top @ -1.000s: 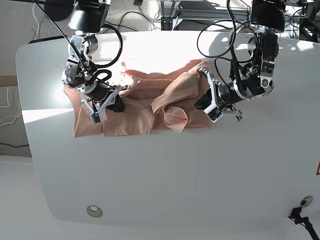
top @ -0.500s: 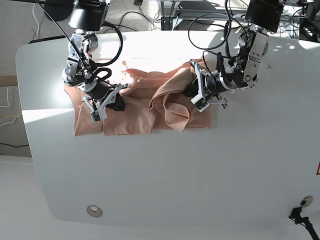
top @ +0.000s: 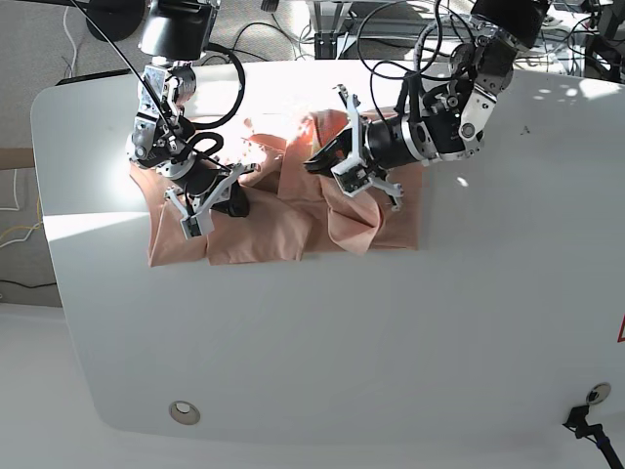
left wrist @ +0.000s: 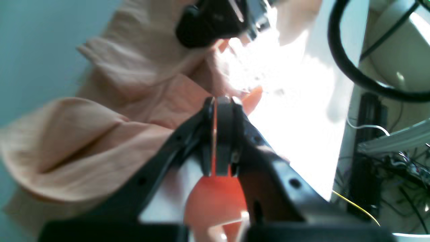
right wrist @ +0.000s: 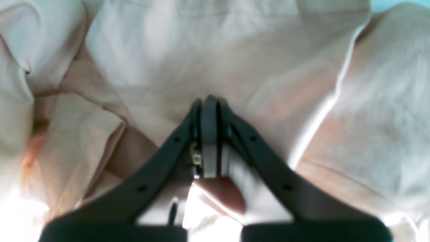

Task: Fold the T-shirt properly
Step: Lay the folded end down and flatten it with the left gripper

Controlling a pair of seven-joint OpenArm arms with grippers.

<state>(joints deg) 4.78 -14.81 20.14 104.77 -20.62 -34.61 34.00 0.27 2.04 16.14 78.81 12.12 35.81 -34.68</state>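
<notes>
The left claw (left wrist: 221, 134) is fully closed, its two black fingers pressed together with a thin fold of the salmon T-shirt (top: 283, 220) pinched between them; orange-lit cloth shows just behind the tips. In the base view this claw (top: 327, 161) holds that fold lifted above the middle of the shirt. The right claw (right wrist: 208, 134) is also closed tight, clamped on cloth at the shirt's other side, where it (top: 200, 205) sits low against the fabric. The T-shirt lies crumpled and partly doubled over on the far half of the white tabletop (top: 391, 342), bright sunlight washing across its far edge. Black cables (top: 391, 59) loop behind the arms, with grey floor beyond the tabletop.
</notes>
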